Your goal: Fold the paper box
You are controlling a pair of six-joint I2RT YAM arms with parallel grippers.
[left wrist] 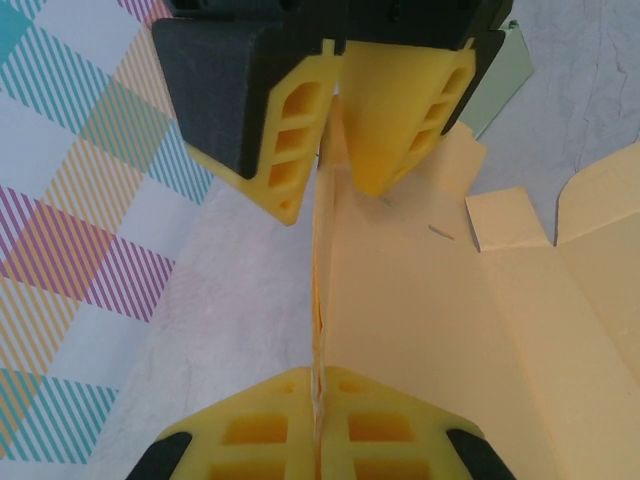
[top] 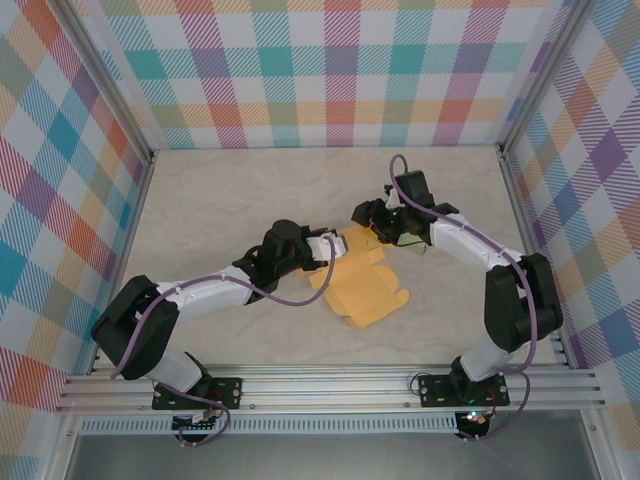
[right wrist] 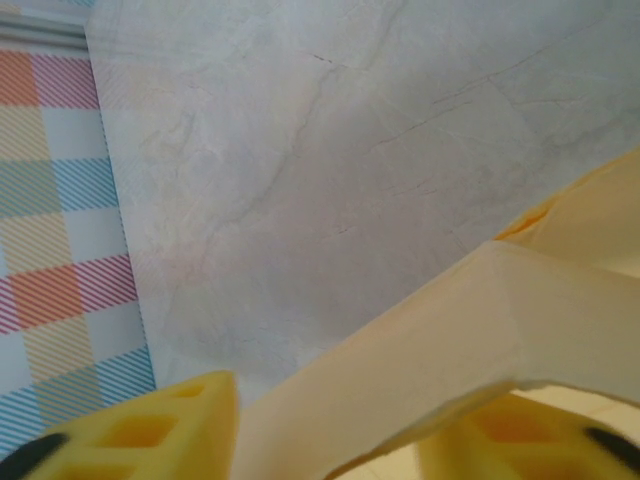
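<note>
Evidently early in the folding: standing up one side wall of the flat yellow paper box blank [top: 368, 290], held up mid-way over the pale marbled table [top: 220, 200] between both arms. Left pincer [left wrist: 317, 405] clamped tight on that upright wall's edge. Right pincer [left wrist: 330, 195] straddling the same wall farther along; gripping or merely around it, cannot tell. Next, probably: pinch firmly, then crease inward along the score without tearing or dragging the sheet.
</note>
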